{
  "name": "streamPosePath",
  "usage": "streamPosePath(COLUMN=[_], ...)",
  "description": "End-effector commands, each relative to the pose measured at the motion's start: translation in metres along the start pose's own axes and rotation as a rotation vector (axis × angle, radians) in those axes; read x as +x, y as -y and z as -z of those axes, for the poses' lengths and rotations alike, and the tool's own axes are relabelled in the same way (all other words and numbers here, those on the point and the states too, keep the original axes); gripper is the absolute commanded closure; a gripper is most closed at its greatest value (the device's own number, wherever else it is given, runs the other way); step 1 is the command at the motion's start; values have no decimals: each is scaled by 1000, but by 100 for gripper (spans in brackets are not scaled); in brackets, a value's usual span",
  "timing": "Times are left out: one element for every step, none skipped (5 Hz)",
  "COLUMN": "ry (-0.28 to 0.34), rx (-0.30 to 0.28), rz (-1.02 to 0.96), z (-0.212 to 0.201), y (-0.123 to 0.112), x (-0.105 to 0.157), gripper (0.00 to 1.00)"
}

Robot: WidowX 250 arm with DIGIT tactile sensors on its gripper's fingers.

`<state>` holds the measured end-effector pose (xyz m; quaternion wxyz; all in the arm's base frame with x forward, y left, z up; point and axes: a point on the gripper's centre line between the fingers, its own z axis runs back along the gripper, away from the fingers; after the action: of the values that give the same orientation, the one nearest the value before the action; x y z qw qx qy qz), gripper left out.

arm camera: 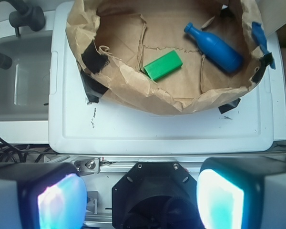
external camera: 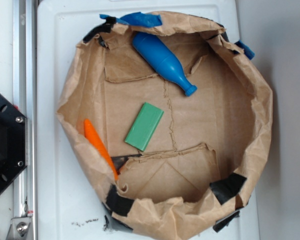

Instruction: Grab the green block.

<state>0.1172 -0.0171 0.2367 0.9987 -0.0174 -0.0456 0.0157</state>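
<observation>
Green block (external camera: 144,126): flat mint-green slab, lying on its broad face near the middle of the floor of a brown paper bag (external camera: 250,100), long axis tilted on a diagonal in the exterior view; untouched, with nothing resting on it. In the wrist view the same block (arm camera: 163,65) shows bright green, just behind the bag's near crumpled wall. Blue bottle (external camera: 162,61): on its side on the bag floor, apart from the block, fat end toward the bag's rim and narrow capped neck pointing toward the bag's middle; also seen in the wrist view (arm camera: 216,46), to the right of the block. Orange carrot (external camera: 99,146): long tapered toy leaning along the inner wall of the bag, near the block but not touching it; hidden by the bag wall in the wrist view. Bag: cut low and spread into a wide ring, rim rolled and crumpled, patched with black tape (external camera: 227,186) and strips of blue tape (external camera: 140,19). White tray (arm camera: 157,131): flat surface that bears the bag. Sink (arm camera: 19,81): pale basin to the left of the tray in the wrist view. Gripper (arm camera: 140,200): fingers spread wide, one glowing pad (arm camera: 62,202) at each lower corner of the wrist view, holding nothing, well apart from the bag and block, above the metal rail at the tray's edge.
</observation>
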Motion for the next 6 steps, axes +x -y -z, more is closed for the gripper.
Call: streamPosePath(ry=[0, 31, 44, 55, 112, 134], rx=[0, 5, 15, 6, -23, 8], rz=[0, -123, -244, -346, -482, -525], z=[0, 12, 26, 40, 61, 82], y=[0, 2, -5, -16, -36, -52], x=[0, 36, 65, 84, 97, 104], gripper=[0, 0, 0, 0, 0, 0])
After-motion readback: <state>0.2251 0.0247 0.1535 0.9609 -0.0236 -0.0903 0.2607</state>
